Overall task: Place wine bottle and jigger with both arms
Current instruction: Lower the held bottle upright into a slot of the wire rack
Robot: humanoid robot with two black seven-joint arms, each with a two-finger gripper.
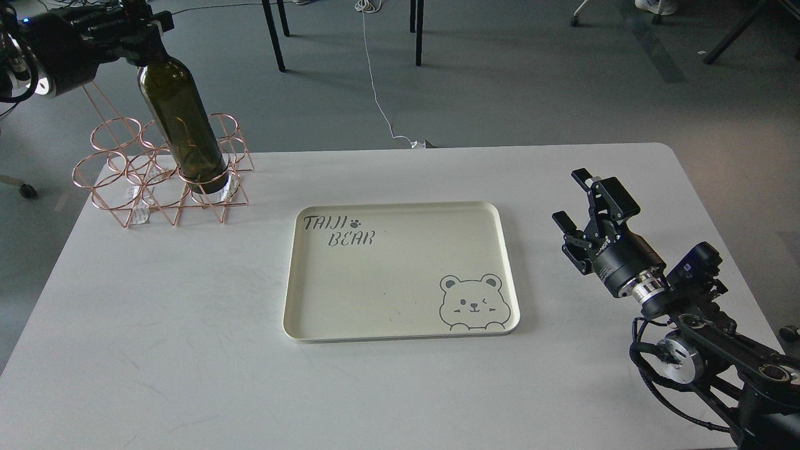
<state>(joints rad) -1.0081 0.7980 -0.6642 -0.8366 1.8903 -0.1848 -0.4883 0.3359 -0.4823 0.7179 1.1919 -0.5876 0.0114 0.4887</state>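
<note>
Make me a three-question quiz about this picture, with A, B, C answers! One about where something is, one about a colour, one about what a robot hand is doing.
1. The dark green glass wine bottle stands in:
A the copper wire rack
B the tray
C the floor

2. The flat rectangular tray is:
A red
B cream
C black

3. The right gripper is:
A holding a cup
B open
C hidden

Answers: 1 A, its base sits inside a rack ring. 2 B, pale cream with a bear drawing. 3 B, fingers spread with nothing between them.
</note>
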